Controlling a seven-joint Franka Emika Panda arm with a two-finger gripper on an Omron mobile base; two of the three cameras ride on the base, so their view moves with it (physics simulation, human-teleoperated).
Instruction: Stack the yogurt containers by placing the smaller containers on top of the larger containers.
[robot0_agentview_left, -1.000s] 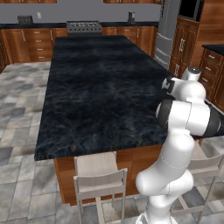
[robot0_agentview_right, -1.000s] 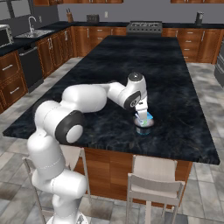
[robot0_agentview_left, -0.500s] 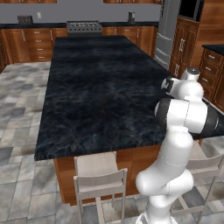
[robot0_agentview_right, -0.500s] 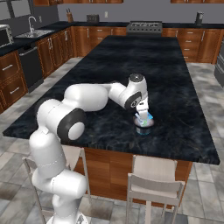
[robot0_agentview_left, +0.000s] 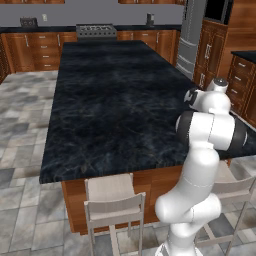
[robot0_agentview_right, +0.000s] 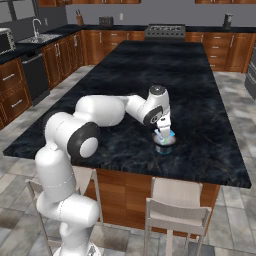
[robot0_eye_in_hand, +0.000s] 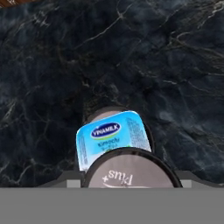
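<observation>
Tub (robot0_eye_in_hand: 113, 139), blue-topped, sits on a round larger tub (robot0_agentview_right: 164, 145) on the counter (robot0_agentview_right: 210, 120); a grey-lidded tub (robot0_eye_in_hand: 131, 171) at 6 o'clock. Gripper (robot0_agentview_right: 164, 131) hangs above, grip unclear. Stacking looks nearly done.

The dark marbled stone worktop (robot0_agentview_right: 150, 75) lies bare from its far edge to its left and right edges, the only obstacle being the stacked white yogurt tubs with a light-blue top (robot0_agentview_right: 164, 138) near its front edge.
</observation>
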